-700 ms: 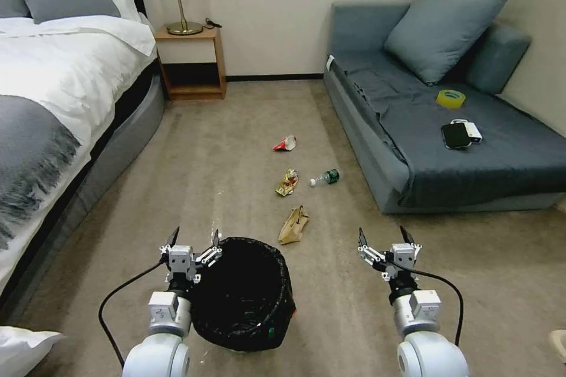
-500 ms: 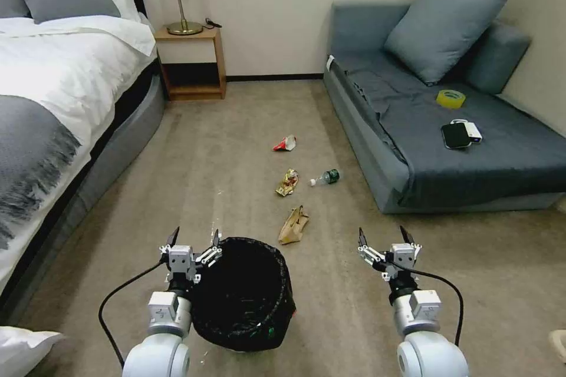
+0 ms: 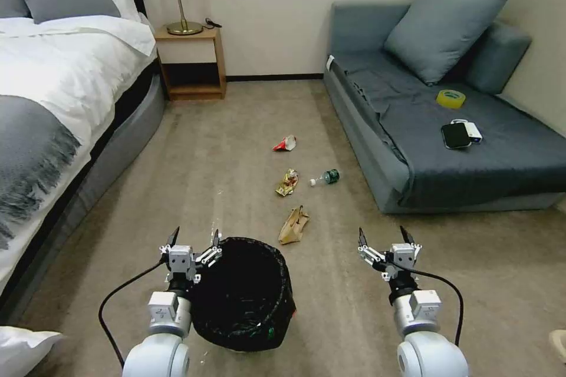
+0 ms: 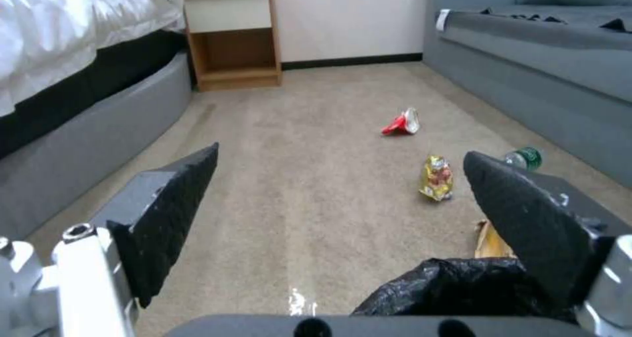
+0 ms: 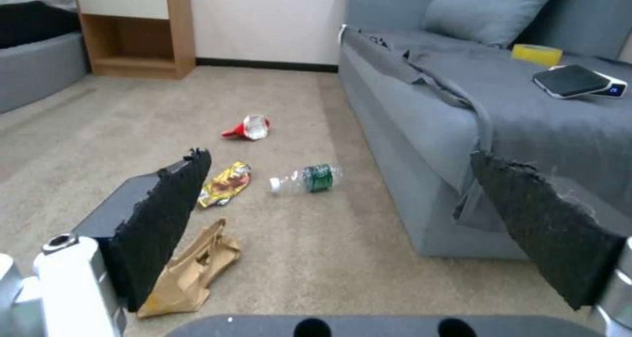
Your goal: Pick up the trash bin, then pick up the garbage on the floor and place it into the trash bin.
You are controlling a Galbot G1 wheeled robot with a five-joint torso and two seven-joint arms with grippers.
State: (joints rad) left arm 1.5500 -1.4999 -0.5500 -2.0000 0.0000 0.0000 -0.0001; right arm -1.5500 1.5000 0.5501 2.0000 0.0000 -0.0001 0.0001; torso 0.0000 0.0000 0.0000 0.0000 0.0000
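**A:** Your left gripper (image 3: 194, 238) hangs low over the carpet (image 3: 236, 129), fingers spread wide, nothing between them. One fingertip (image 4: 520, 213) sits at the far-left rim of the trash bin (image 3: 247, 294); whether it touches the black liner, you cannot tell.

**B:** And the right?

**A:** Your right gripper (image 3: 383, 237) is spread just as wide, empty, above bare carpet right of the bin and well apart from it.

**B:** The bin itself?

**A:** Upright on the floor between your two arms, mouth facing up. Round, lined with a crinkled glossy black bag; a sliver of pale base shows at the bottom edge.

**B:** Litter?

**A:** Four pieces ahead of the bin, strung away from you towards the far wall.
- Paper bag (image 3: 293, 225): nearest, just beyond the bin's rim, tan and crumpled, long axis running away from you.
- Snack wrapper (image 3: 287, 182): next out, gold-brown, flattened, long axis also roughly away from you.
- Bottle (image 3: 325, 177): right of the wrapper, near the sofa (image 3: 501, 159) base, lying on its side, clear with a green label, cap end pointing left towards the wrapper.
- Red-and-white wrapper (image 3: 285, 143): farthest out, crumpled.

**B:** Anything else close by?

**A:** Bed (image 3: 53, 100) along your left, sofa on your right.
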